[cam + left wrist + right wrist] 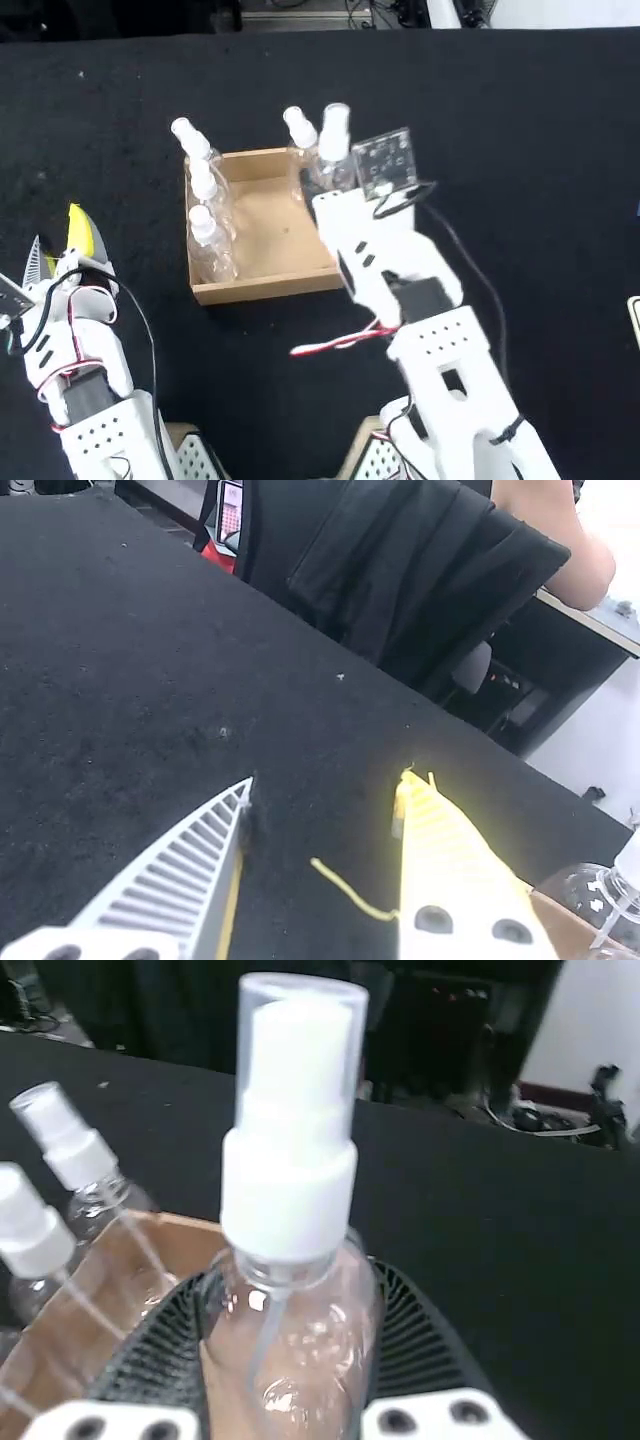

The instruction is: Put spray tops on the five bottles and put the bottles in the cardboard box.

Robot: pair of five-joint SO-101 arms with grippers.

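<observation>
A black cloth-covered surface (520, 130) fills the scene, with a shallow cardboard box (275, 235) open at its middle. Three clear bottles (207, 195) with white spray tops lean in a row along the box's left wall. A fourth bottle (299, 145), also topped, stands at the box's far right corner.

The right arm comes in from the near right and ends at that same corner. Its right tool (295, 1305) is closed around the body of the fifth bottle (335, 150), with a dark ribbed finger (160, 1345) on each side of the clear plastic. This bottle is upright and has a white spray top under a clear cap. It sits just right of the fourth bottle, at the box's right wall; whether it is inside or above the wall cannot be told.

The left arm is at the near left, well apart from the box. Its left tool (328, 785) is partly open, one yellow finger (445, 870) and one white, with nothing between them.
</observation>
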